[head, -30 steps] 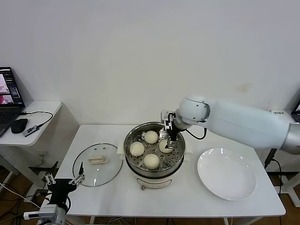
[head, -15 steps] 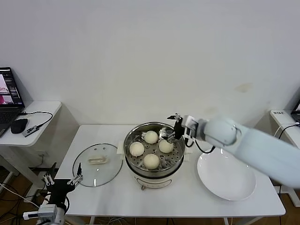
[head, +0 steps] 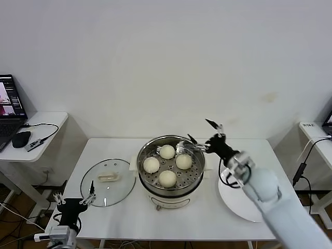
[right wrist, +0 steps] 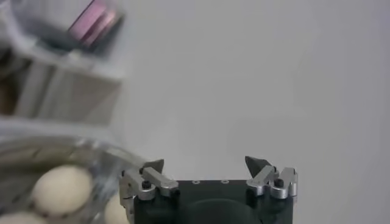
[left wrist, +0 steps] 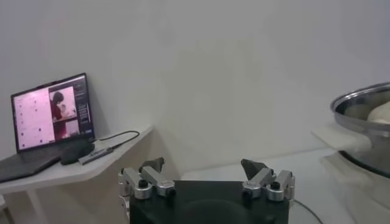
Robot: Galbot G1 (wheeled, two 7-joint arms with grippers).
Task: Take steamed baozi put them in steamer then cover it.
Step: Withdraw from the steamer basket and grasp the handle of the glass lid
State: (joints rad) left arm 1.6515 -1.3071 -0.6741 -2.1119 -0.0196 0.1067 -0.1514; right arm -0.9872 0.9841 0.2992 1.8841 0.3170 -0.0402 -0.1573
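The steamer (head: 171,194) stands at the table's middle with four baozi on its perforated tray: one at the back (head: 167,151), one on the left (head: 151,164), one on the right (head: 183,161), one at the front (head: 167,178). My right gripper (head: 198,130) is open and empty, above the steamer's back right rim. Its wrist view shows its open gripper (right wrist: 207,163) with a baozi (right wrist: 61,189) below. The cover (head: 108,181) lies flat on the table left of the steamer. My left gripper (head: 72,199) is open and empty, raised over the table's front left corner.
A white plate (head: 226,199) lies right of the steamer, partly hidden by my right arm. A side table (head: 36,129) at far left holds a laptop (left wrist: 52,112), a mouse and cables. The left wrist view shows the steamer's rim (left wrist: 365,103).
My right gripper has drawn out of the steamer, up and to the right, away from the right-hand baozi. The right arm has swung down over the plate. The left arm has barely moved.
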